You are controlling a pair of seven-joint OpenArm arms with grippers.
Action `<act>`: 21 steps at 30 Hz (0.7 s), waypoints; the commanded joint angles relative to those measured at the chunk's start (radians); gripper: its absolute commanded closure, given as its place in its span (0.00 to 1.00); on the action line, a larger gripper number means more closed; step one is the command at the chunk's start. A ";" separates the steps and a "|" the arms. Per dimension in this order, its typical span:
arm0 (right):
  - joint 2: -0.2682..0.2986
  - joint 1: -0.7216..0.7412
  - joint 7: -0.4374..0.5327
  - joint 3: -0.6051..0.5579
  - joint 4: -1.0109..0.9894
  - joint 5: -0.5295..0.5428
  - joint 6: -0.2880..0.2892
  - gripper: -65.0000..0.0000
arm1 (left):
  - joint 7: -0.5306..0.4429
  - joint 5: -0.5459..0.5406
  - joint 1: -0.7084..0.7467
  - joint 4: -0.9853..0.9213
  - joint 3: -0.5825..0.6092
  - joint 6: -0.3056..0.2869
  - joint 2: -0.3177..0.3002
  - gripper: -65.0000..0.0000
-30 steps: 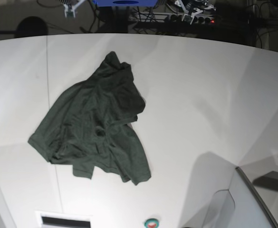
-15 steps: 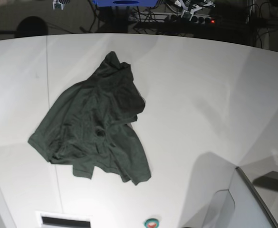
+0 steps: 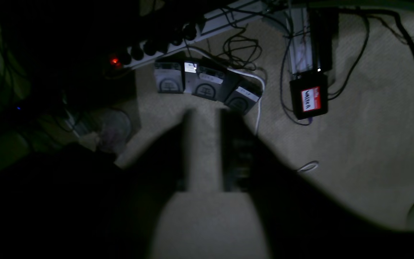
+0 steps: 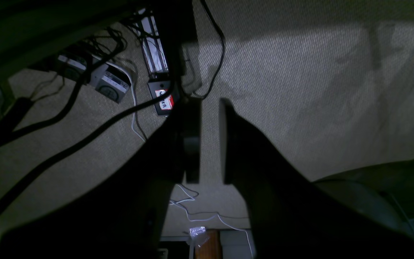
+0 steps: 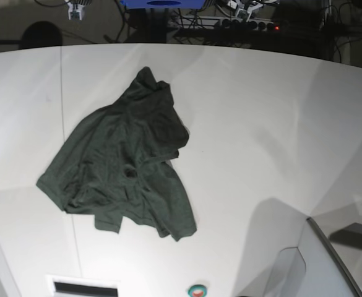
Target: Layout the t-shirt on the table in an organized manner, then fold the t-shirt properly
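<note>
The dark green t-shirt point(image 5: 122, 161) lies crumpled and partly folded over itself on the left-middle of the white table point(image 5: 261, 124). Both arms are raised beyond the table's far edge, well away from the shirt. My right gripper point(image 5: 75, 9) shows small at the top left, my left gripper point(image 5: 245, 7) at the top right. In the left wrist view my left gripper point(image 3: 207, 113) hangs over carpet, its dark fingers point(image 3: 234, 151) apart with nothing between. In the right wrist view my right gripper point(image 4: 210, 102) shows a narrower empty gap between its fingers point(image 4: 192, 144).
Under the arms are carpet, a power strip with a red light point(image 3: 113, 61), power adapters point(image 3: 207, 84) and loose cables point(image 4: 84, 144). A grey panel point(image 5: 329, 266) stands at the table's near right corner. A green button point(image 5: 197, 289) sits at the near edge.
The t-shirt has not moved. The right gripper has shifted left along the top edge of the base view, and the left gripper has moved slightly there too.
</note>
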 commanded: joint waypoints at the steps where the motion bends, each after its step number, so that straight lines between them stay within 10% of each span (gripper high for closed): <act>1: 0.004 -0.008 0.005 0.002 -0.003 -0.001 0.004 0.87 | -0.006 0.000 0.011 0.000 -0.002 0.004 -0.005 0.63; 5: 0.004 -0.008 0.005 0.002 -0.003 -0.001 0.004 0.87 | -0.006 0.000 0.011 -0.004 -0.002 0.004 -0.005 0.57; 9: 0.006 -0.008 0.005 0.002 -0.003 -0.001 0.004 0.87 | -0.006 0.000 0.011 -0.008 -0.002 0.004 -0.005 1.00; 21: 0.001 -0.269 -0.014 0.289 0.467 -0.004 0.001 1.00 | -0.182 0.000 0.147 0.144 -0.002 0.005 -0.033 1.00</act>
